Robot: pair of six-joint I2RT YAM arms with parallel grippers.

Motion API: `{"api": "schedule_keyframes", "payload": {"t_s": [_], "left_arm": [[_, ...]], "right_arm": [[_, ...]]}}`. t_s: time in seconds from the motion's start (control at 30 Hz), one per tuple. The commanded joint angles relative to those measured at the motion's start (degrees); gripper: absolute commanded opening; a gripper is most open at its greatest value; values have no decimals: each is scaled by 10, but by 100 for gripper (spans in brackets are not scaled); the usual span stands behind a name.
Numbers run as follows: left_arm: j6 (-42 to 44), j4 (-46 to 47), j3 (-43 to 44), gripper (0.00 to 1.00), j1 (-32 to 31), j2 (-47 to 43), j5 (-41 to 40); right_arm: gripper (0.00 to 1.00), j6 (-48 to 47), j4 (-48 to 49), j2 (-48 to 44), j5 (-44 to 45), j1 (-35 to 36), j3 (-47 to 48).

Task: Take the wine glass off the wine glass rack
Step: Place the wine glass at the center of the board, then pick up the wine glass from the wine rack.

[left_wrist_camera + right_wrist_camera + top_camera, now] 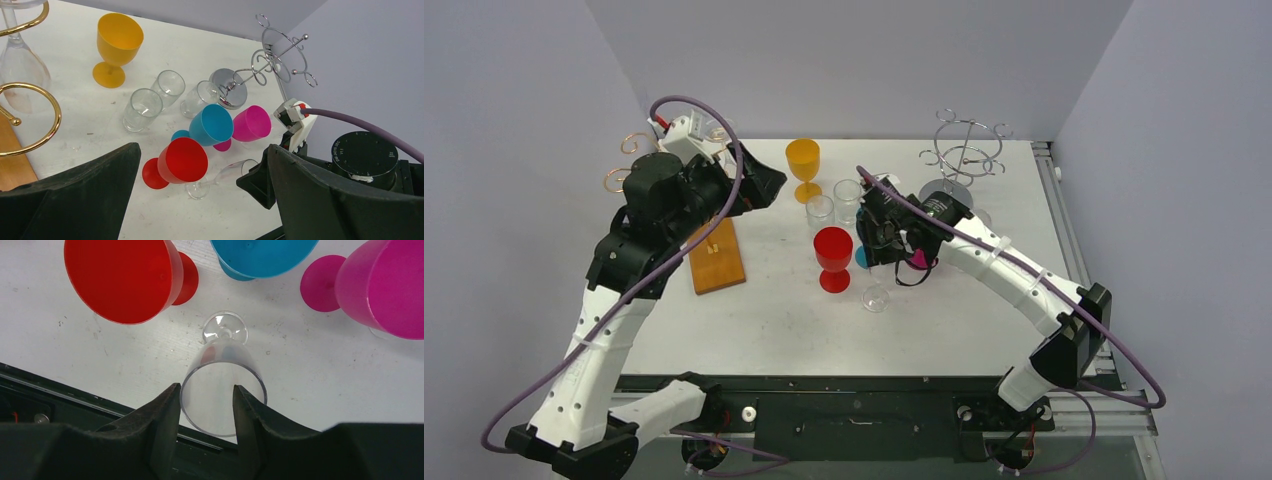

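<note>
A clear wine glass (225, 355) stands upright on the white table (774, 310), just right of a red goblet (833, 255). My right gripper (206, 390) is above its rim, open. One finger is outside the bowl's wall and the other is over the mouth, away from the wall. From above, the glass's foot (876, 297) shows below the right gripper (889, 245). The silver wine glass rack (964, 150) stands empty at the back right. My left gripper (759, 185) hangs wide open by a gold rack (55, 107), where another clear glass (20, 65) hangs.
An orange goblet (803, 165), clear tumblers (820, 210) (848, 195), a blue goblet (212, 125) and a pink goblet (250, 124) crowd the table's middle. The gold rack's wooden base (716, 257) lies at the left. The table's near edge (75, 390) is well away from the right gripper.
</note>
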Motion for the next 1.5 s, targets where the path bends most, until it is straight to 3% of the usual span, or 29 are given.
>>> {"api": "schedule_keyframes", "payload": {"t_s": [0.0,0.47,0.77,0.8,0.93,1.13,1.47], "left_arm": [[-13,35,1,96,7,4,7],[-26,30,60,96,47,40,1],[-37,-2,140,99,119,80,-73],[-43,-5,148,100,126,88,-79],[-71,-13,161,87,181,116,-50],[-111,5,163,70,246,158,21],[-175,42,133,55,281,201,71]], "right_arm": [[39,-4,2,-37,1,5,26],[47,-5,22,-108,-8,5,26],[58,-13,43,-171,-29,-13,12],[63,-14,47,-175,-40,-26,8],[76,-13,81,-195,-113,-83,-26],[77,0,123,-223,-145,-118,-56],[77,3,143,-249,-170,-156,-82]]}}
